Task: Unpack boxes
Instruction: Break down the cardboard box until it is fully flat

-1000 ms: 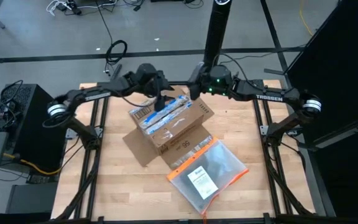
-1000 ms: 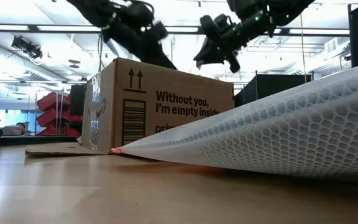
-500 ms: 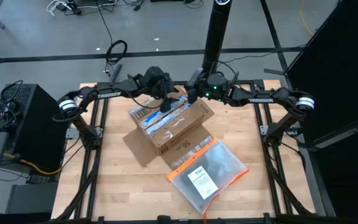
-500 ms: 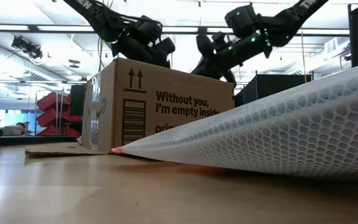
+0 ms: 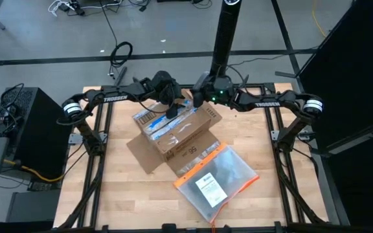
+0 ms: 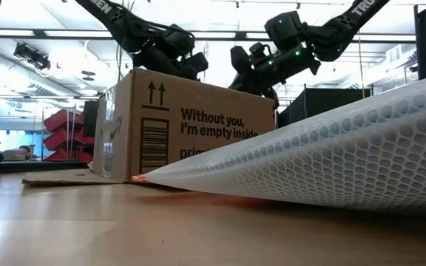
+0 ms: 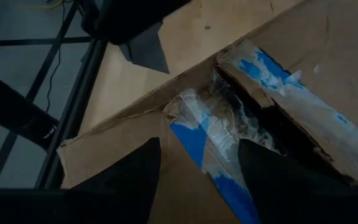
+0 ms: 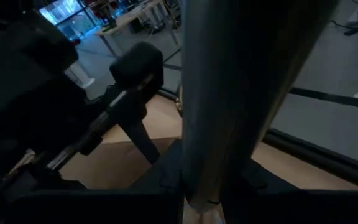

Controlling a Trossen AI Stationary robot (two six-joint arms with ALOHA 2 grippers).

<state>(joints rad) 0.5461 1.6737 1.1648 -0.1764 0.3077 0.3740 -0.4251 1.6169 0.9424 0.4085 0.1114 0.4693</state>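
Both grippers (image 5: 173, 109) lower onto box (image 5: 186, 133).

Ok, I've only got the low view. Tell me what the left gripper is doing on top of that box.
Observer: The left gripper hovers open over the box's top seam, where the blue-printed tape is torn.
Operator: Give me the seam's state.
Observer: It gapes; a dark slit shows between the flaps.
Operator: Now place the right gripper.
Observer: The right gripper sits at the box's far edge, close beside the left one.
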